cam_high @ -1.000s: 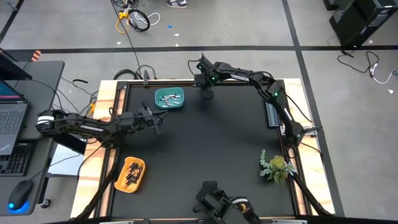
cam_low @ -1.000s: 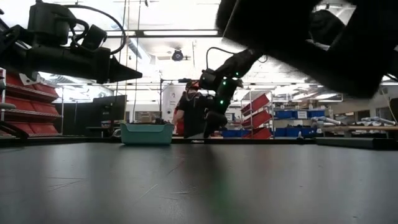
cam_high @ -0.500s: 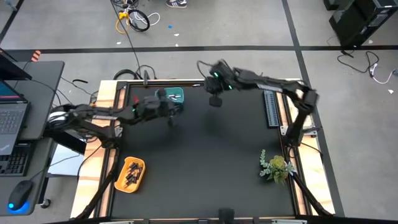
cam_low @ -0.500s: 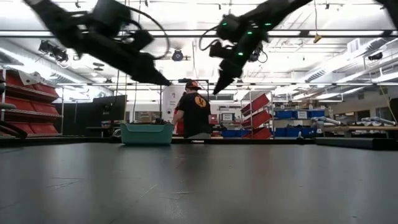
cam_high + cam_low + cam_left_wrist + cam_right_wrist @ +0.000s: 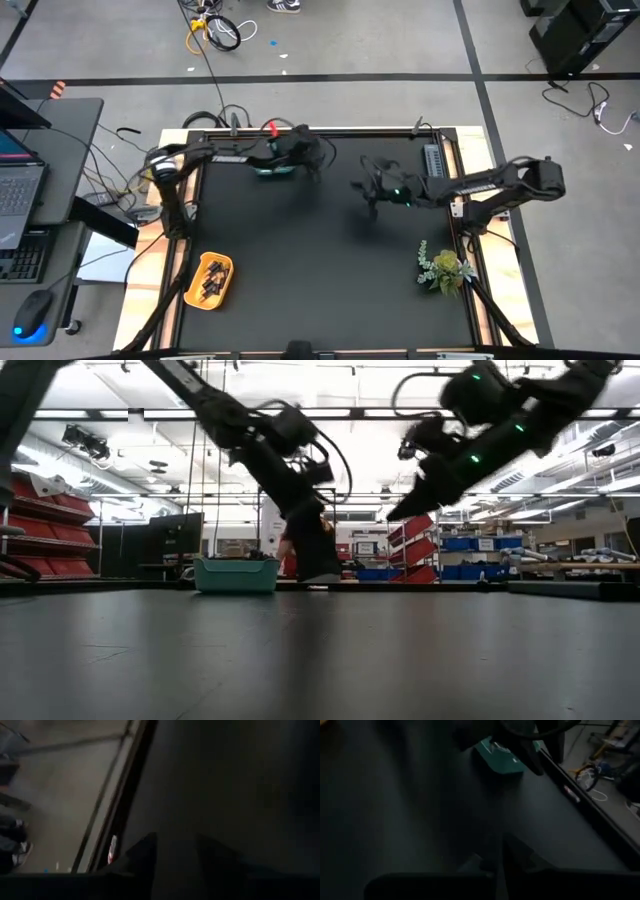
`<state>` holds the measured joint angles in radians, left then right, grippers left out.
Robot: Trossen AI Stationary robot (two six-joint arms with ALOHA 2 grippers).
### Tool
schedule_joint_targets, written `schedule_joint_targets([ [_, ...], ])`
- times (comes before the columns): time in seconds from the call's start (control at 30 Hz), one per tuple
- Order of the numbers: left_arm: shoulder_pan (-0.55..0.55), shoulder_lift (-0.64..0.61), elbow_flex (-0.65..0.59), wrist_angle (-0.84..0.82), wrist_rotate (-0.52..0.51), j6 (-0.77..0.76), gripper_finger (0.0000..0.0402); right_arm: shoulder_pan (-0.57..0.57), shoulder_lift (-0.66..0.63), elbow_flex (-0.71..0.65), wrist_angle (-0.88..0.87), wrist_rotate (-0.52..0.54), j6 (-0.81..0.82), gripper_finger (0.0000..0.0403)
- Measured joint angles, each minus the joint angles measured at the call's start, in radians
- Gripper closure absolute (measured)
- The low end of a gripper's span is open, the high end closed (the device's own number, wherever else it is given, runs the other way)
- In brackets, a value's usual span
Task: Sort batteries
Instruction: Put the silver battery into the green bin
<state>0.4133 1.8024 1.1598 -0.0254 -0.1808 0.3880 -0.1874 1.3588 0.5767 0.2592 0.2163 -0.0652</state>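
Observation:
Several dark batteries lie in the yellow bin [image 5: 210, 280] at the near left. The teal bin [image 5: 270, 168] [image 5: 236, 574] [image 5: 502, 760] stands on the table by its far edge, half hidden under my left arm. My left gripper [image 5: 315, 160] [image 5: 175, 855] hangs open just right of that bin, over bare table by the far edge. My right gripper [image 5: 363, 190] [image 5: 393, 517] [image 5: 498, 857] hangs shut above the table's middle right, and nothing shows between its fingers.
A grey ribbed strip [image 5: 435, 172] lies along the right edge, and a small green plant [image 5: 443, 268] stands at the near right. A person [image 5: 312, 550] stands beyond the far edge. The wide middle of the dark mat [image 5: 320, 270] lies bare.
My left gripper has swept from the table's left side toward the far edge and right, passing over the teal bin. My right gripper has risen from the table by the far edge and swung toward the right and near side, out over the middle.

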Motion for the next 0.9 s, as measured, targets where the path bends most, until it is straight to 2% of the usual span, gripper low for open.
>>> schedule_joint_targets([
  [0.1,0.037,0.067,0.112,-0.144,0.018,0.055,0.0223,0.050,-0.014,-0.097,0.111,0.058,0.044,0.0388],
  [0.23,0.099,0.109,0.222,-0.334,0.025,0.108,0.0221,0.113,-0.002,-0.159,0.211,0.137,0.080,0.0390],
  [0.37,0.185,0.114,0.274,-0.415,0.157,0.136,0.0228,0.153,0.026,-0.182,0.289,0.194,0.089,0.0390],
  [0.43,0.222,0.119,0.277,-0.407,0.244,0.125,0.0231,0.167,0.032,-0.192,0.325,0.198,0.088,0.0389],
  [0.5,0.245,0.129,0.277,-0.397,0.280,0.100,0.0236,0.181,0.047,-0.194,0.369,0.204,0.082,0.0389],
  [0.73,0.226,0.216,0.337,-0.395,0.203,0.106,0.0266,0.208,0.082,-0.203,0.515,0.213,0.047,0.0391],
  [0.9,0.224,0.274,0.395,-0.426,0.181,0.133,0.0270,0.215,0.138,-0.206,0.562,0.214,0.052,0.0389],
])
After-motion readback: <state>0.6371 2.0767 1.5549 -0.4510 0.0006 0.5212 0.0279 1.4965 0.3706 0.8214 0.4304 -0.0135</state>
